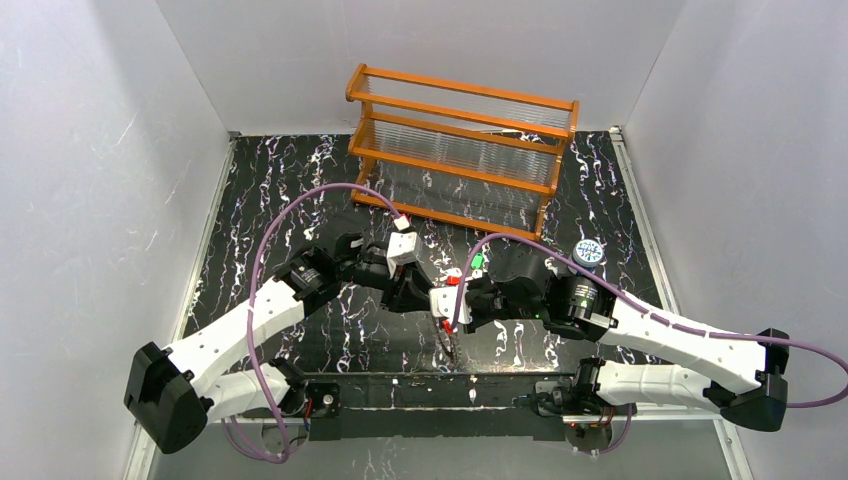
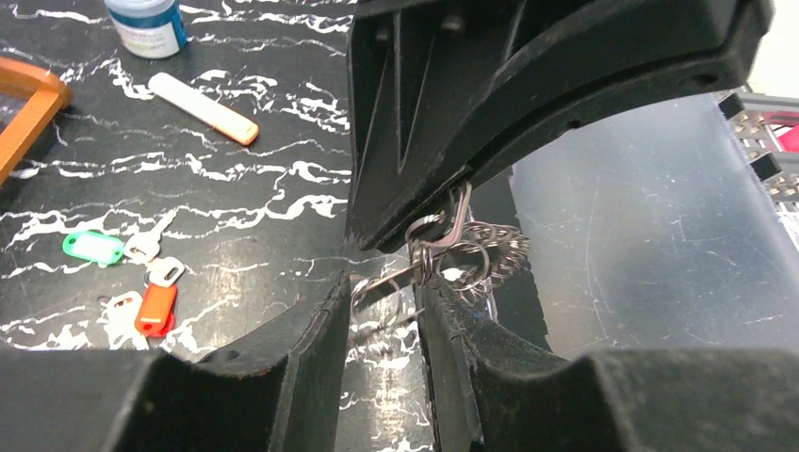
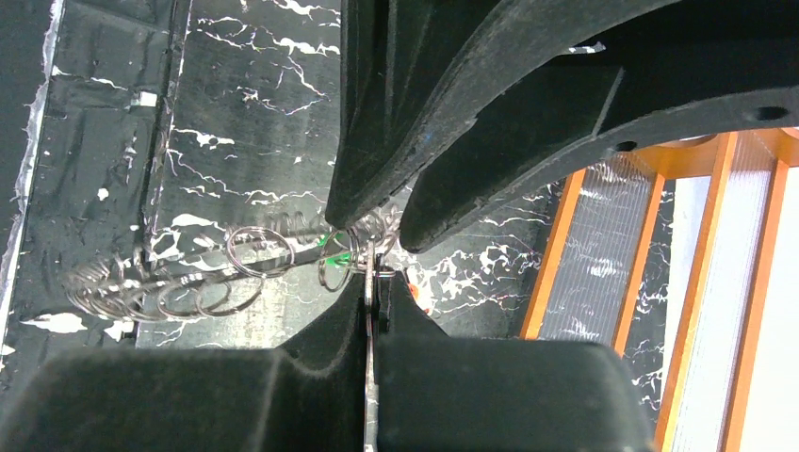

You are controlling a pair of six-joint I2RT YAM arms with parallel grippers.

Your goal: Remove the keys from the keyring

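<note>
The keyring (image 2: 497, 249), shiny and toothed, hangs off the table with several small wire rings on it. My right gripper (image 3: 369, 282) is shut on its flat metal edge (image 3: 369, 325). From the left my left gripper (image 2: 382, 303) faces it, open, with one small wire ring (image 2: 375, 294) in the gap between its fingers. In the top view both grippers meet mid-table, left (image 1: 425, 298) and right (image 1: 452, 315), the keyring (image 1: 447, 343) dangling below them. A green key (image 2: 94, 247) and a red key (image 2: 155, 309) lie loose on the table (image 1: 300, 200).
An orange wooden rack (image 1: 460, 150) with clear panels stands at the back. A clear tube with an orange cap (image 2: 203, 108) and a small blue-white jar (image 1: 589, 252) lie right of centre. White walls close in both sides.
</note>
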